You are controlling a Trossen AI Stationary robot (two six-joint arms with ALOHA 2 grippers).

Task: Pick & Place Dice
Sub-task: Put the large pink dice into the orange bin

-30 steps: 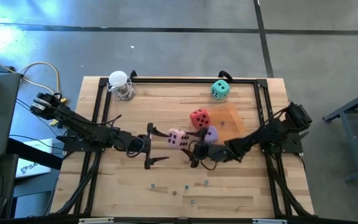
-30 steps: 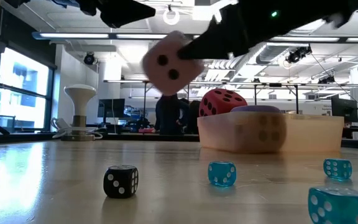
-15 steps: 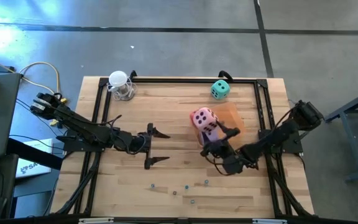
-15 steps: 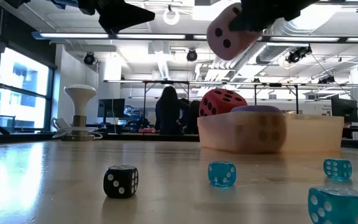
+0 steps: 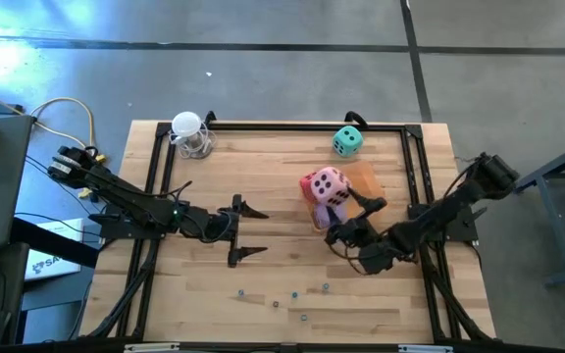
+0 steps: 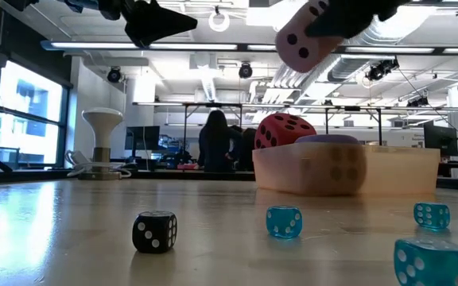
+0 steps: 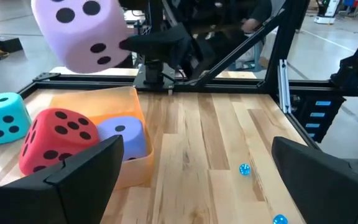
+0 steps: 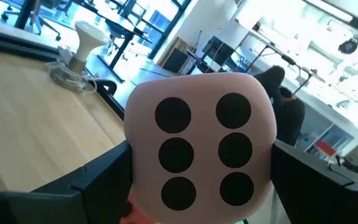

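You have four large dice in play. The pink die (image 5: 326,183) is clamped between the fingers of your right hand (image 5: 345,214), held up in the air over the orange tray (image 5: 366,186), which sits toward the bench's far right quarter. The red die (image 7: 57,139) and the purple die (image 7: 125,135) sit side by side inside that tray, touching or nearly so. The teal die (image 5: 347,140) rests alone on the bench near the far edge, just beyond the tray.

Your left hand (image 5: 246,231) hovers over the middle of the bench with its fingers spread wide and nothing between them.

Near the front edge you also have a scatter of tiny dice: the low view shows one black die (image 6: 153,231) and about four small translucent blue ones (image 6: 283,221), though some may lie out of frame.

A white lamp-like stand (image 5: 189,132) sits at the far left corner. The bench (image 5: 263,167) is pale wooden planking inside a black metal frame. Beyond it lies an open workshop with ceiling strip lights, windows on one side, and a person (image 6: 213,143) standing in the background.
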